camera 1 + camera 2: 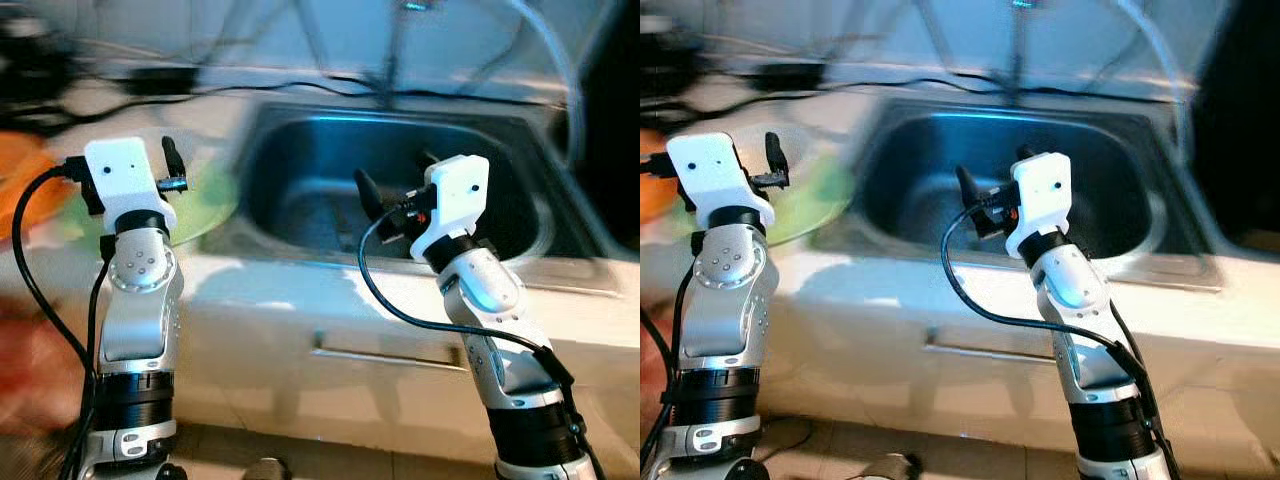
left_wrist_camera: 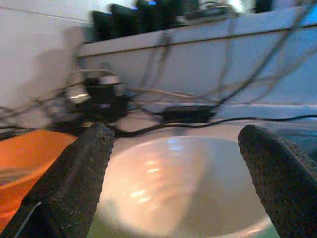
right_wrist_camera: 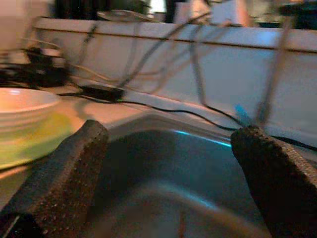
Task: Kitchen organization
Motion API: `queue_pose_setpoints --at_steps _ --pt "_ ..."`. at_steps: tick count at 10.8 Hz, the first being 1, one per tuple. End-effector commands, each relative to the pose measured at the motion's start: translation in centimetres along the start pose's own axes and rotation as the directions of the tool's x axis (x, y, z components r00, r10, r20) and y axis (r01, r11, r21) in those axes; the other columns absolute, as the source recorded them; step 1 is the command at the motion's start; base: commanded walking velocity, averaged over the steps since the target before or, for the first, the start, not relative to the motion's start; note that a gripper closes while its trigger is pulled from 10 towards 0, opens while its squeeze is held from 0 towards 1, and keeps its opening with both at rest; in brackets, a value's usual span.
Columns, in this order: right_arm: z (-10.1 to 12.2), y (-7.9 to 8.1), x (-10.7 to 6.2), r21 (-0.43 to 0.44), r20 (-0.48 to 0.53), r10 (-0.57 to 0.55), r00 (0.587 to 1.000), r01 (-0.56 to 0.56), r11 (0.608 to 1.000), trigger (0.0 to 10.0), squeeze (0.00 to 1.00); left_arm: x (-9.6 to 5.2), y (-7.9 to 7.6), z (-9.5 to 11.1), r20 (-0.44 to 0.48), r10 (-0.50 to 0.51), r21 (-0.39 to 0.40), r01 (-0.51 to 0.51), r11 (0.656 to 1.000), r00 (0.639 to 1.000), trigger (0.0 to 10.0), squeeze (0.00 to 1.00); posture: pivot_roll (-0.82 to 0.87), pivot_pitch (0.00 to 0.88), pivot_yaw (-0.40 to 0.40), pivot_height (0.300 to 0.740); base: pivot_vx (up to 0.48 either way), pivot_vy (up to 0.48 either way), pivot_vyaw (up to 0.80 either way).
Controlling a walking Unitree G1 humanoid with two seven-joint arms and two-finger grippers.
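Holding nothing, both grippers spread wide: left gripper (image 2: 176, 163) fingers apart, raised near a pale white bowl (image 2: 183, 183) on a green plate (image 1: 205, 205) on the white counter (image 1: 300, 290), orange dish (image 2: 29, 158) just beside it. Right gripper (image 3: 168, 168) also released, hovering over the steel sink basin (image 1: 330, 170). Black cables (image 2: 208, 121) run along the back wall. Head views blurred.

Both silver arms are up, elbows bent, wrists raised in front of the body. The left end effector (image 2: 178, 173) points forward, its two black fingers (image 2: 74, 183) spread wide with nothing between them. The right end effector (image 3: 173, 183) sits level with it, fingers (image 3: 64, 173) equally wide apart, empty too.
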State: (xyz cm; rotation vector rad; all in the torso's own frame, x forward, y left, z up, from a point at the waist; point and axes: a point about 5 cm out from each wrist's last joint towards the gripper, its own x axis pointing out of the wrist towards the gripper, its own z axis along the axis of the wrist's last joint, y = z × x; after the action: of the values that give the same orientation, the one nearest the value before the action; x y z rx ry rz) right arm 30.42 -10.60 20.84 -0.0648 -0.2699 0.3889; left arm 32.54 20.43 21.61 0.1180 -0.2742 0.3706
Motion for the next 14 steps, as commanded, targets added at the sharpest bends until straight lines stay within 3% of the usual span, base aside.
queue_pose_setpoints --at_steps 1,4,5,7,9,14 --pt "0.2 0.1 -0.1 0.006 0.009 0.005 1.000 -0.005 1.000 10.0 0.00 0.1 0.2 -0.2 -0.017 0.010 0.007 -0.010 1.000 1.000 10.0 0.00 0.02 0.061 0.040 0.740 0.000 0.000 0.79" --pt "0.2 0.1 -0.1 0.018 0.003 -0.005 1.000 0.005 1.000 10.0 0.00 0.2 0.0 -0.7 -0.047 -0.008 -0.002 0.008 1.000 0.999 10.0 0.00 0.02 0.068 0.037 0.740 0.000 0.000 0.37" --pt "0.2 0.0 -0.1 0.024 0.001 -0.012 1.000 0.012 1.000 10.0 0.00 0.3 -0.1 -1.0 -0.069 -0.039 -0.036 0.036 0.999 0.997 10.0 0.00 0.02 0.070 0.037 0.740 0.000 0.000 0.00" --pt "0.1 0.0 -0.1 0.040 -0.009 -0.016 1.000 0.016 0.999 10.0 0.00 0.8 -0.3 -1.3 -0.092 -0.084 -0.069 0.078 0.995 0.992 10.0 0.00 0.02 0.071 0.038 0.740 0.000 0.000 -0.68" --pt "0.2 -0.1 -0.1 0.037 -0.007 -0.021 1.000 0.021 0.999 10.0 0.00 0.9 -0.3 -1.4 -0.101 -0.090 -0.073 0.083 0.994 0.991 10.0 0.00 0.01 0.071 0.040 0.740 0.000 0.000 -0.65" --pt "0.2 -0.1 -0.3 0.025 -0.005 -0.018 1.000 0.018 1.000 10.0 0.00 1.0 0.5 -1.4 -0.099 -0.040 -0.085 0.031 0.996 0.994 10.0 0.00 0.01 0.072 0.038 0.740 0.199 0.124 0.00"
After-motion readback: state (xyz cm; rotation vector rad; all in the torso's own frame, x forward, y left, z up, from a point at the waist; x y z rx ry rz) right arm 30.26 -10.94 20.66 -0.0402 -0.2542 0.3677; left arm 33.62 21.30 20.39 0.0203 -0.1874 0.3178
